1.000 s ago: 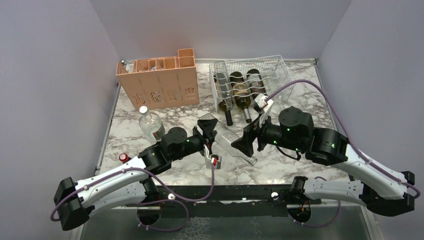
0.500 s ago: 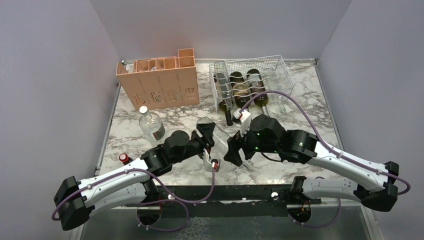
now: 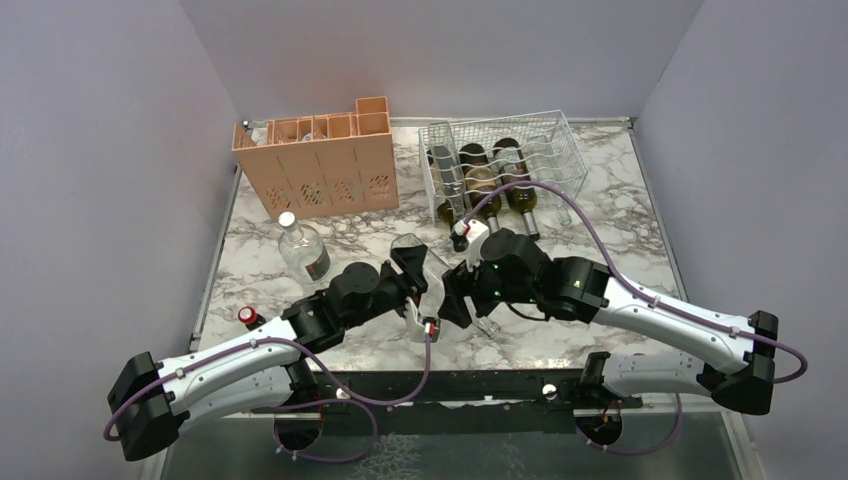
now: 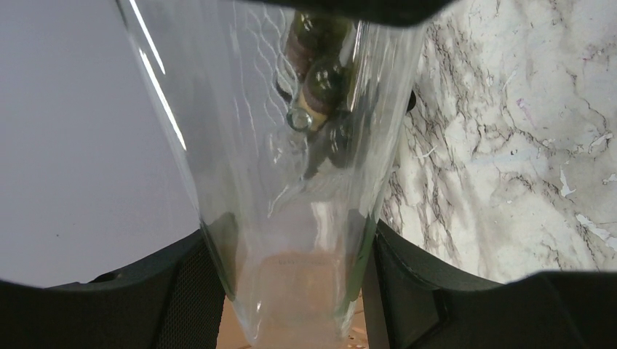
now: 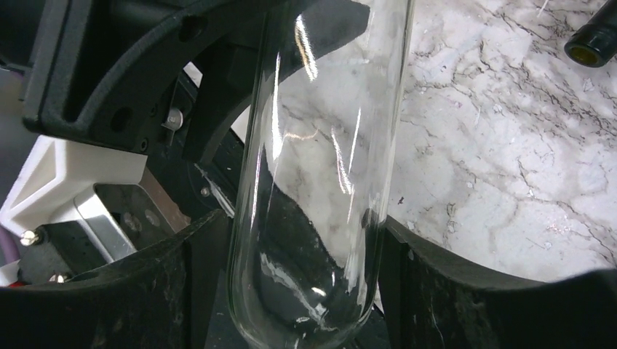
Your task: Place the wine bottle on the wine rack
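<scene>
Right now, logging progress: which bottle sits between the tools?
The empty clear bottle, between left tool and right tool; the white-capped bottle stands alone, dark bottles lie in the wine rack.

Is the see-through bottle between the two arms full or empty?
Empty, as far as shows: the clear bottle has no liquid line, and the marble table shows straight through it.

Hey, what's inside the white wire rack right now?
Three wine bottles lie side by side in the wine rack, necks toward the arms; a clear bottle lies at its right end. The right arm covers two neck tips.
</scene>
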Tool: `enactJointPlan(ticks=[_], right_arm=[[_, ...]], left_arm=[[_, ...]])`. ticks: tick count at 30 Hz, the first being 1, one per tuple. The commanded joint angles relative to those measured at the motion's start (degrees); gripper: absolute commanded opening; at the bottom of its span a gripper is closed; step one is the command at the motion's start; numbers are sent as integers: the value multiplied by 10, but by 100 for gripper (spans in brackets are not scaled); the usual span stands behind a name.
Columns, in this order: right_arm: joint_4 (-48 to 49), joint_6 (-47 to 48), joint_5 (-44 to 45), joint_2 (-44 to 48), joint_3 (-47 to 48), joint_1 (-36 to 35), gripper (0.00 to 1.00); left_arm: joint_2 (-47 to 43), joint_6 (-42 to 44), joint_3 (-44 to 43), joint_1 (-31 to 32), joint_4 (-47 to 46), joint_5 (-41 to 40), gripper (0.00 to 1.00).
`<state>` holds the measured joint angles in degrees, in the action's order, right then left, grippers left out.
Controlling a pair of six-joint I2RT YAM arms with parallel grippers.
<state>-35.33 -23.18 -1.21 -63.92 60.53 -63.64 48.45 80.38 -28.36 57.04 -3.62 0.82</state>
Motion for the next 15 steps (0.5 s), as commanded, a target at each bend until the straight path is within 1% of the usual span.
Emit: enactJointPlan(ticks=[1, 3, 5, 7, 8, 9, 10, 11, 13, 14, 15], right_arm=[[21, -18, 8, -21, -3, -2, 74], [19, -21, 19, -25, -2, -3, 74], [22, -23, 29, -23, -2, -2, 69], [27, -18, 38, -17, -1, -2, 53], [30, -15, 41, -12, 0, -2, 45], [32, -11, 47, -9, 2, -1, 34], [33, -10, 64, -5, 4, -2, 23], [33, -7, 75, -2, 6, -2, 16], [33, 0, 104, 4, 15, -2, 7], [33, 5, 118, 6, 20, -2, 4], [34, 11, 133, 9, 24, -3, 3]], left_arm=[[-2, -24, -14, 2, -64, -23, 0], [-2, -27, -13, 2, -64, -26, 0], [-3, -28, -13, 2, -62, -25, 0], [-4, -35, -14, 2, -62, -24, 0], [-3, -40, -15, 2, -60, -23, 2], [-4, -45, -16, 2, -58, -22, 6], [-5, -49, -16, 2, -58, -21, 17], [-6, -51, -16, 2, -58, -21, 28], [-7, -56, -15, 2, -59, -17, 50], [-7, -57, -13, 2, -59, -18, 80], [-7, -56, -12, 2, -60, -17, 97]])
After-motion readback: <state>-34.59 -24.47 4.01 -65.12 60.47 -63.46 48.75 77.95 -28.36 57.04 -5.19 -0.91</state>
